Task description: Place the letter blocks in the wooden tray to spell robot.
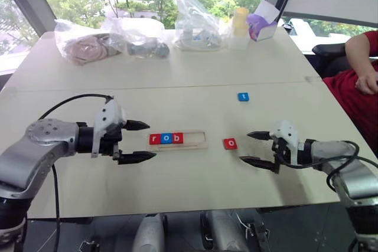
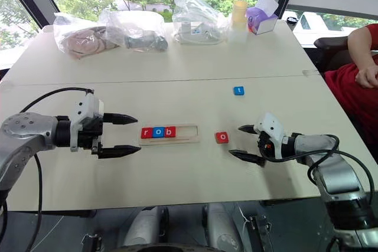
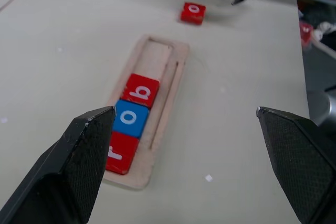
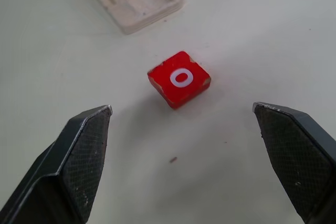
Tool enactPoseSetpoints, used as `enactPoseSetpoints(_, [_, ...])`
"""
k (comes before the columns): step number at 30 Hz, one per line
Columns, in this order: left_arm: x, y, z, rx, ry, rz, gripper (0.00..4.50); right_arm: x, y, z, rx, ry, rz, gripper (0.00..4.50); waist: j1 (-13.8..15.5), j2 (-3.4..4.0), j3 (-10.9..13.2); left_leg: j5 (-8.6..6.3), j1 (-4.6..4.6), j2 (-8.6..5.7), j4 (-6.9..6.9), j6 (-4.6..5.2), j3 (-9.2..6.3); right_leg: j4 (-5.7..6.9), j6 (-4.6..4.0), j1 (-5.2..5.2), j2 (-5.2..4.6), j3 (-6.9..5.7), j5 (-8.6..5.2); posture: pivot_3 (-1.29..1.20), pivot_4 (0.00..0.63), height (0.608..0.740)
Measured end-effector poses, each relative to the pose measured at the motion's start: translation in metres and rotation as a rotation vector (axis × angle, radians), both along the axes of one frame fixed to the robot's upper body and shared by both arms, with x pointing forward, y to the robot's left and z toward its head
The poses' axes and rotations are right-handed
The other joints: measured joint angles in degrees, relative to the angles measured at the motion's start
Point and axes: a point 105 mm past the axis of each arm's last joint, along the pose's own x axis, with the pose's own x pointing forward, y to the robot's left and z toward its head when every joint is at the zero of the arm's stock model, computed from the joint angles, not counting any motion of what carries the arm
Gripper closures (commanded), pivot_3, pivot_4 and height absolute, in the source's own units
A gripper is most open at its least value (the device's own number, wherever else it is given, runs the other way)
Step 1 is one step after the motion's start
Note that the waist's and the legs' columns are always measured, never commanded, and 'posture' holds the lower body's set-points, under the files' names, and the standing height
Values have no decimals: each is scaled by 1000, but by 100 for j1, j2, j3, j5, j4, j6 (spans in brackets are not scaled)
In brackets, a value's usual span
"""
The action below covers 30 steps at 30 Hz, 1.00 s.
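Nearest the bench's front edge, the two pincers flank the work. The left pincer stands with its black fingers wide apart and empty, just off the left end of the long, shallow light-wood tray. The right pincer is also spread wide and holds nothing; it points at the small red square block with a white "o", which lies flat on the bench between the tray's right end and that pincer, touching neither.

In the tray, three blocks sit side by side at the left end: a red "r", a blue "o" and a red "b". The right part of the tray is bare, with room for two more.

Farther back, toward the middle of the bench and well apart from the tray, lies the small blue square block with a white "t". Along the far edge stand clear plastic bags and a purple box; a person's red sleeve shows at the right edge.

The risks, as I judge them: the red "o" lies turned relative to the right pincer's fingers, so closing could catch its corners and spin it or flick it away. Being thin, it leaves little to grip, and the fingers may scrape the bench. A tilted drop could leave it perched on the tray's rim or nudge the "b".
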Motion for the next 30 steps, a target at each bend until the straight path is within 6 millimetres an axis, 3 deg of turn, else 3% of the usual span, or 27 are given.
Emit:
enactPoseSetpoints(4, [-5,-1,-5,8,9,11,0,20,4,-9,-47,-32,77,23,6,1,3,0,-1,1,1,0,0,1,-13,0,1,0,14,0,150,740])
enactPoseSetpoints(10, [-5,2,-8,10,8,38,0,29,20,-16,-57,-41,207,23,41,2,4,0,-4,0,2,0,0,1,-5,0,-2,0,18,0,150,740])
enactPoseSetpoints(13, [-5,2,-7,10,3,41,0,32,23,-18,-70,-47,261,953,38,2,4,0,-2,0,3,0,0,2,-5,1,-2,0,18,0,150,740])
enactPoseSetpoints(18, [-4,4,-6,15,0,45,0,30,24,-19,-74,-58,315,3353,35,2,4,0,2,0,3,0,-1,4,-4,5,-2,0,20,0,150,740])
enactPoseSetpoints(24, [1,16,-8,71,-26,75,0,33,35,-16,-22,-10,290,3335,0,3,4,0,8,3,3,0,5,10,-7,5,-1,1,23,0,150,740])
enactPoseSetpoints(26, [3,19,-12,92,-29,80,0,35,51,-8,14,-1,309,3335,-12,11,9,0,12,4,2,0,7,15,-7,4,0,1,24,0,150,740])
enactPoseSetpoints(30, [8,22,-12,96,-32,86,0,47,101,34,84,-80,369,3335,-37,11,10,0,10,7,3,-1,2,19,-7,1,2,-2,26,0,150,740])
